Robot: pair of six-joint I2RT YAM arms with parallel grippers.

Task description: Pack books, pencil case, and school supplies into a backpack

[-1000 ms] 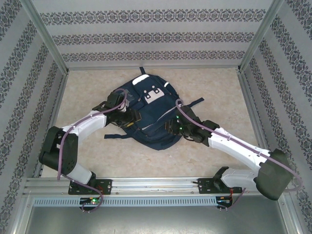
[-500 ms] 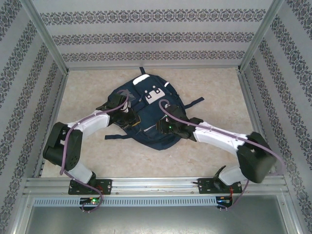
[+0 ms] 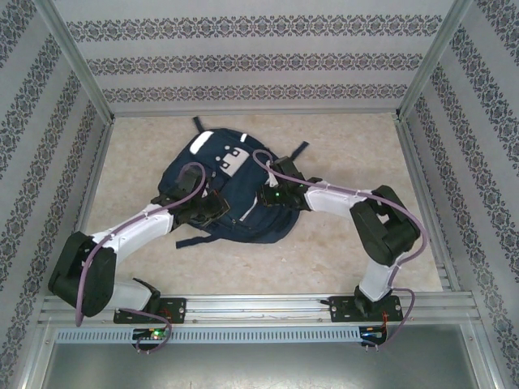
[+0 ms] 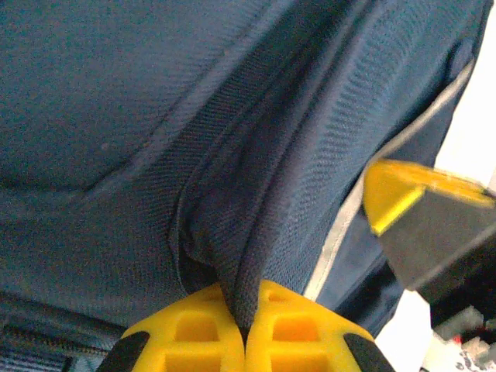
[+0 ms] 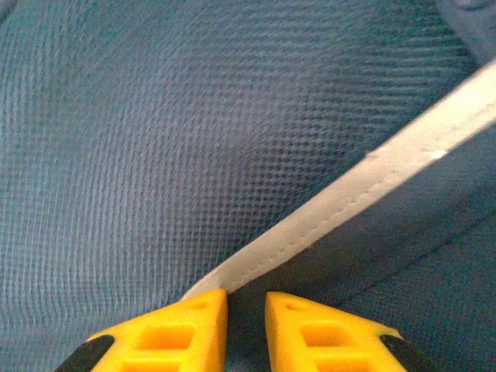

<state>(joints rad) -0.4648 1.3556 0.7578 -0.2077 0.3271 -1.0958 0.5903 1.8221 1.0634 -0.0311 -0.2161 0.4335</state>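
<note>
The pale marbled table [image 3: 340, 251] carries the navy backpack [image 3: 251, 228], which lies flat near its middle, top end toward the far wall, with dark straps showing at its far and left edges. Both arms reach in over it. The left arm [image 3: 134, 223] comes from the near left to the bag's left side, and the right arm [image 3: 340, 194] bends in from the right onto the bag's upper right part.

The left gripper [image 3: 212, 209] [image 4: 244, 310] has its yellow fingers pressed fully together on a raised fold of the navy fabric [image 4: 232, 232]. The right gripper [image 3: 263, 194] [image 5: 246, 306] rests against the cloth with a narrow gap between its fingers. Whether it has hold of anything cannot be told.

White patches [image 3: 235, 156] sit on the bag's upper front. A pale stripe [image 5: 364, 194] runs down to the right gripper's fingertip.
</note>
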